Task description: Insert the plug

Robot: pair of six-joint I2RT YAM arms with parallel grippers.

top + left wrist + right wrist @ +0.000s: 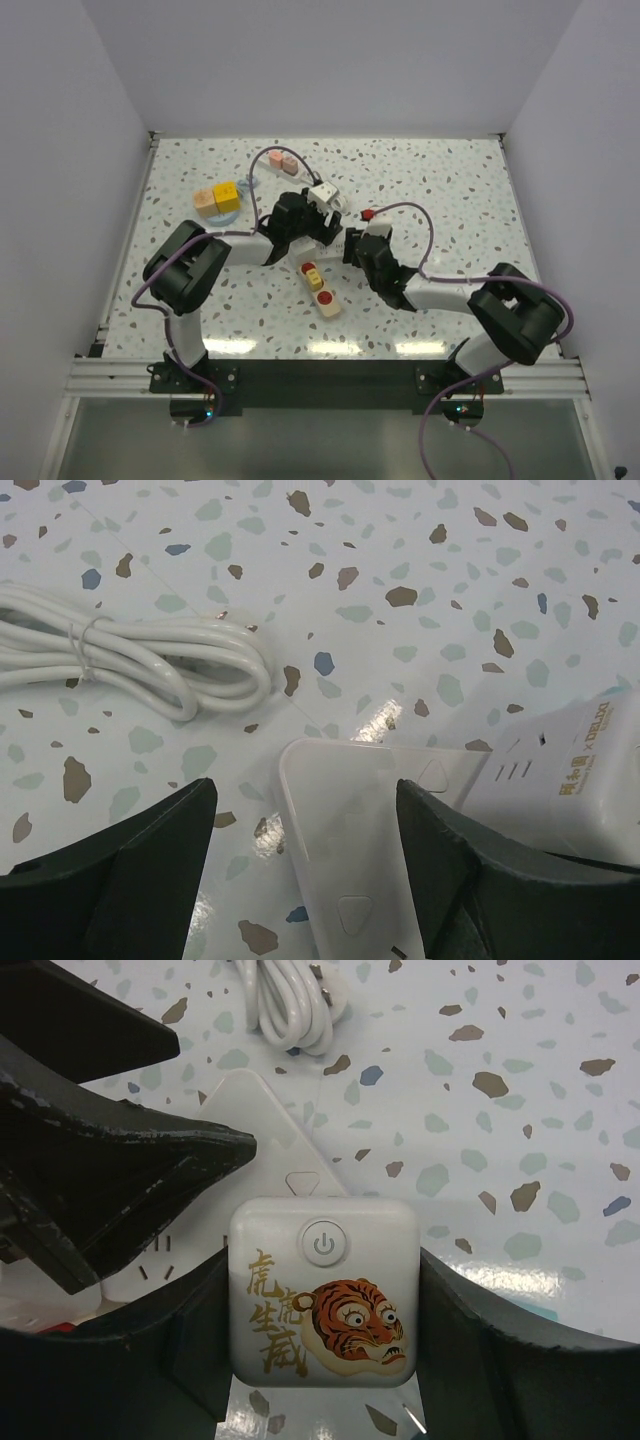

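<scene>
My right gripper (322,1360) is shut on a white square plug (322,1290) with a tiger picture and a power button. It holds the plug just over the end of a white power strip (262,1120). My left gripper (305,850) is open astride a corner of that strip (350,850). Its right finger (470,870) is over the strip's face, and its left finger (130,870) stands apart from it. In the top view both grippers, the left (308,222) and the right (352,245), meet at mid-table by the strip (325,193).
A bundled white cable (130,660) lies beyond the strip. A white socket face marked DELIXI (570,780) is at the right. A beige strip with red buttons (322,287) lies in front. Yellow and orange blocks (218,197) and pink cubes (283,162) sit at the back left.
</scene>
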